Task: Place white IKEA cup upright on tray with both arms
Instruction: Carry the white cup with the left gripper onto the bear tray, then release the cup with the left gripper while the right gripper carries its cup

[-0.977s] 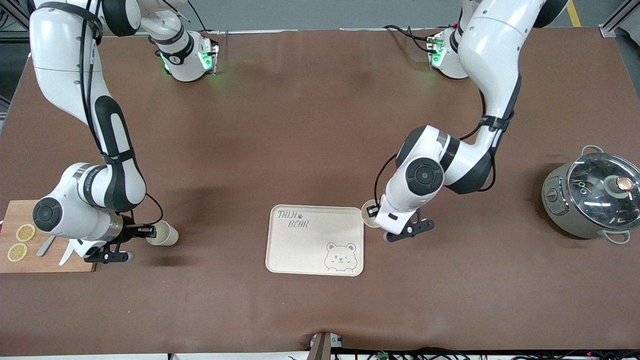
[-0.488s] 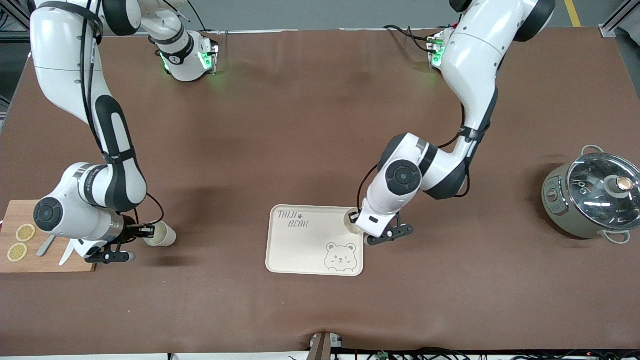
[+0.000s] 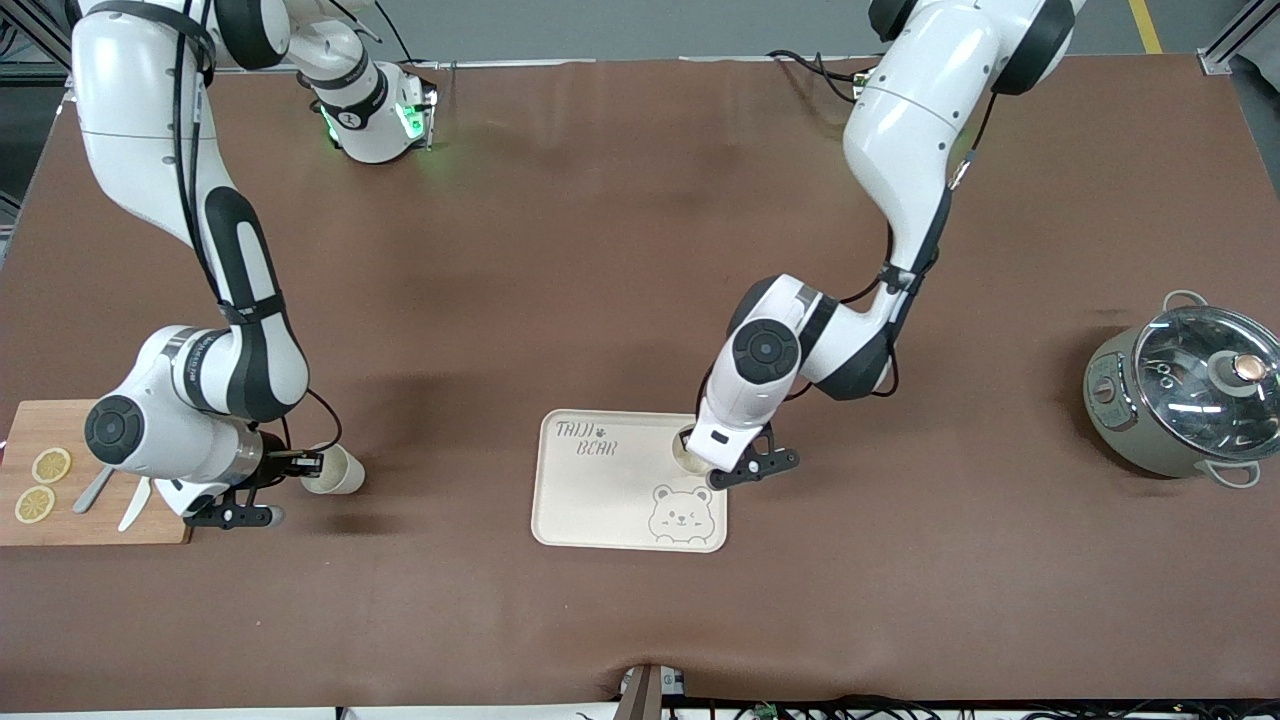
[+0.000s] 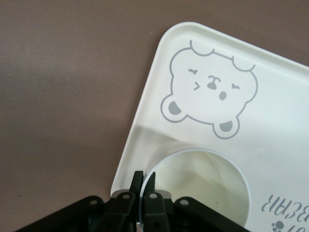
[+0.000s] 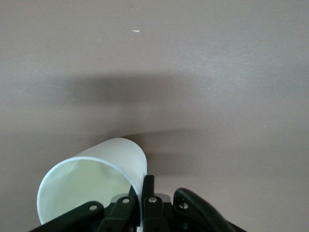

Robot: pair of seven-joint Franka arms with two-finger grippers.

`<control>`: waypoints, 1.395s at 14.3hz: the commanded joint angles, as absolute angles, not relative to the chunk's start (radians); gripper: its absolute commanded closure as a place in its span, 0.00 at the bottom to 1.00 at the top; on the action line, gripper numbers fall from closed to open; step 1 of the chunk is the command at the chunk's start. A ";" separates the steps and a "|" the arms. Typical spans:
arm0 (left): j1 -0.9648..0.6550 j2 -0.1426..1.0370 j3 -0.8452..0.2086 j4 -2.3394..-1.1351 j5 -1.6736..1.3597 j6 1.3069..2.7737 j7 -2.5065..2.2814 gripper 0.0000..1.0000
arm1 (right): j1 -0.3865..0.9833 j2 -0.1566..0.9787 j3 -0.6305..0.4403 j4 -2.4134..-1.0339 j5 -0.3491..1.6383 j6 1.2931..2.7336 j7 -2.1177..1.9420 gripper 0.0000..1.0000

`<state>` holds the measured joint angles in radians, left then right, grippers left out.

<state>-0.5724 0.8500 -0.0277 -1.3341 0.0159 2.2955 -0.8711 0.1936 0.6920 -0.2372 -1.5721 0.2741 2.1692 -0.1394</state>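
Left wrist view shows the left hand (image 4: 143,186) pinching a thin-walled white cup (image 4: 203,186) by its rim over the tray (image 4: 149,104), while the right hand (image 5: 144,188) pinches another cup (image 5: 91,181) likewise (both probably light, rigid, smooth).

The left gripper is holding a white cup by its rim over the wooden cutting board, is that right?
Not quite. The left gripper does pinch a white cup by its rim, but over the tray, not the cutting board. The left wrist view shows the bear print beneath it.

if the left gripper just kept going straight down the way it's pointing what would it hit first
Most likely the tray. The left gripper, shut on the rim of a white cup, points down over the tray's end toward the left arm, so the cup's base would probably land there first. The height is hard to judge.
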 commanded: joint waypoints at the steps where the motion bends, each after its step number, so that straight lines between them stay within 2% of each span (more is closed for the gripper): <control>1: -0.588 0.864 -0.009 -1.304 0.035 2.296 -0.897 1.00 | 0.212 0.657 -0.241 -1.522 0.293 2.057 -0.054 1.00; 4: -0.594 0.862 -0.009 -1.305 0.035 2.296 -0.928 0.97 | 0.279 0.640 -0.241 -1.428 0.293 1.936 0.127 1.00; 5: -0.594 0.862 -0.009 -1.307 0.035 2.296 -0.930 0.70 | 0.308 0.641 -0.241 -1.404 0.296 1.930 0.205 1.00; 6: -0.594 0.862 -0.009 -1.308 0.037 2.296 -0.931 0.55 | 0.340 0.641 -0.241 -1.385 0.296 1.927 0.294 1.00; 7: -0.595 0.862 -0.009 -1.310 0.037 2.296 -0.931 0.54 | 0.377 0.644 -0.241 -1.368 0.293 1.925 0.383 1.00; 8: -0.595 0.861 -0.009 -1.312 0.038 2.296 -0.931 0.50 | 0.418 0.649 -0.241 -1.359 0.291 1.928 0.461 1.00; 9: -0.595 0.859 -0.009 -1.312 0.038 2.296 -0.931 0.38 | 0.449 0.655 -0.241 -1.347 0.290 1.939 0.522 1.00; 10: -0.595 0.854 -0.008 -1.312 0.040 2.293 -0.931 0.15 | 0.469 0.669 -0.241 -1.327 0.290 1.942 0.569 1.00; 11: -0.604 0.850 -0.006 -1.313 0.040 2.287 -0.931 0.00 | 0.491 0.681 -0.241 -1.307 0.291 1.942 0.606 1.00; 15: -0.607 0.804 -0.005 -1.307 0.038 2.174 -0.973 0.00 | 0.564 0.724 -0.241 -1.279 0.290 2.020 0.742 1.00; 20: -0.595 0.715 0.005 -1.304 0.037 1.941 -0.931 0.00 | 0.633 0.860 -0.241 -1.152 0.290 2.082 0.903 1.00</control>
